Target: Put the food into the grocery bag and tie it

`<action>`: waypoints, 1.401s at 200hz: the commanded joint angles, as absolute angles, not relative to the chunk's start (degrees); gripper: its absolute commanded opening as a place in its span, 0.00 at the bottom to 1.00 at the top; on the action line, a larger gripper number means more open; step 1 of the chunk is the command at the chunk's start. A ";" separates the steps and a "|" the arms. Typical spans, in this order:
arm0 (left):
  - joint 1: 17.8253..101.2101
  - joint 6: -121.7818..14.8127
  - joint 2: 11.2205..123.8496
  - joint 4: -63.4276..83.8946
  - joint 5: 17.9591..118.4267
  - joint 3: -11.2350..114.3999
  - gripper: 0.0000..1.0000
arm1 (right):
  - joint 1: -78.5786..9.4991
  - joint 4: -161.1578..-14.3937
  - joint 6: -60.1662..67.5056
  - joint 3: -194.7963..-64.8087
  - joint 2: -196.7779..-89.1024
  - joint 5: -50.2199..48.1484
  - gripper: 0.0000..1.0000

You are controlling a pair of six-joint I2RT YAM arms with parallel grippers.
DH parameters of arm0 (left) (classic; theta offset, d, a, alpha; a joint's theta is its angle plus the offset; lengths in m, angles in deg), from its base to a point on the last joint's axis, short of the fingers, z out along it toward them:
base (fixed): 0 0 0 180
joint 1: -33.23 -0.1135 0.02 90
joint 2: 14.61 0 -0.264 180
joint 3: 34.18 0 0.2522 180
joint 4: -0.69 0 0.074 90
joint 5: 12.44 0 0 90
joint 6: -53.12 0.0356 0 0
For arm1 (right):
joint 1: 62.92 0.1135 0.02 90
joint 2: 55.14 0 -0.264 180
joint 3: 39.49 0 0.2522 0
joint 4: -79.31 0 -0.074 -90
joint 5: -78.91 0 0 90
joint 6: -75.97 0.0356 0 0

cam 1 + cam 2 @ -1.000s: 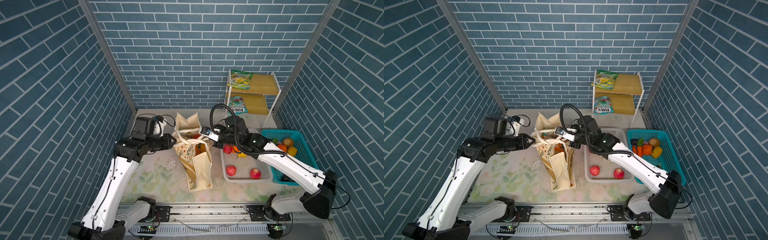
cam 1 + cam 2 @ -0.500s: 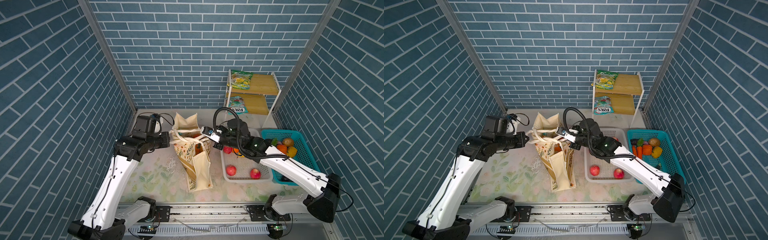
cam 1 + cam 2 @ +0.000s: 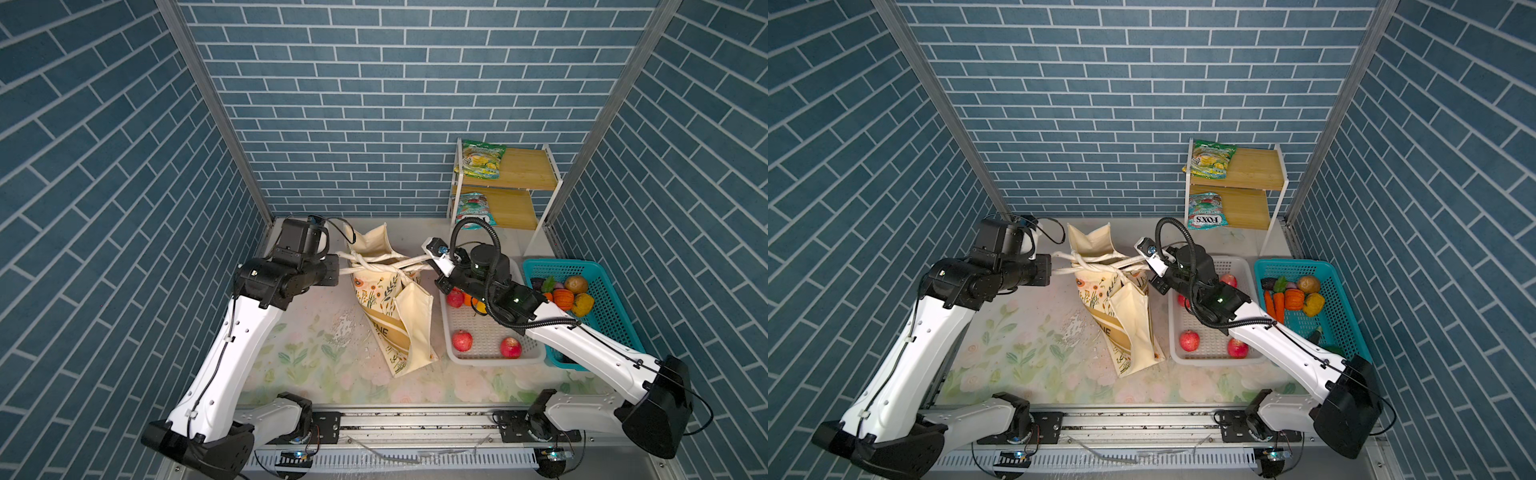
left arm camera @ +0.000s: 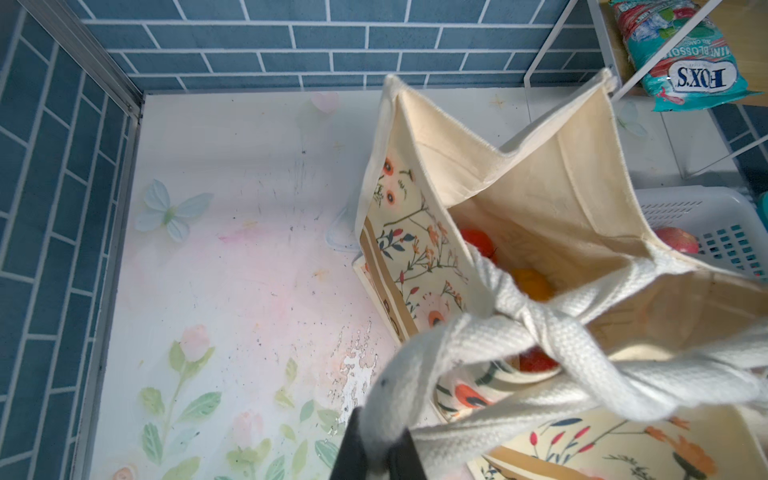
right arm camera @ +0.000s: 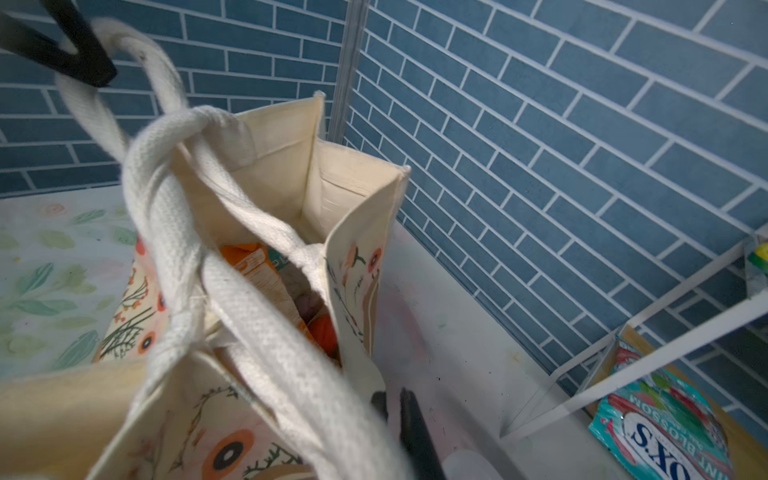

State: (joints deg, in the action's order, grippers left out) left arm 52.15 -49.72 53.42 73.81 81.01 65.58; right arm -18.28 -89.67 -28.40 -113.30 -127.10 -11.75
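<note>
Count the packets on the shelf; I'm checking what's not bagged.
2. A green and yellow packet lies on the top shelf; a teal packet lies on the lower shelf, whose back is partly hidden.

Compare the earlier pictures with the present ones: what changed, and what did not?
The left gripper closed on the strap handles and drew leftward; the right gripper, already shut on them, pulled rightward, tightening their crossing above the grocery bag. The apples and shelf packets stayed put.
</note>
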 commanded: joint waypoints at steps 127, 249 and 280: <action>30.35 -40.78 54.48 79.03 113.98 59.25 0.00 | -39.52 -75.30 -1.28 -112.53 -119.83 -51.69 0.00; 25.07 -39.78 52.11 75.88 91.16 57.51 0.00 | -46.02 -81.22 -3.17 -108.20 -119.35 -21.56 0.00; 26.67 -40.30 51.07 76.20 88.69 58.37 0.00 | -45.30 -82.28 -3.86 -108.65 -119.98 -19.30 0.00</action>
State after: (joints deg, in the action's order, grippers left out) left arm 36.12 -42.53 53.23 69.39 52.16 57.86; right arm -33.43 -84.99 -0.49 -107.88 -122.38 4.70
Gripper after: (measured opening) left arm 0.096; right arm 0.081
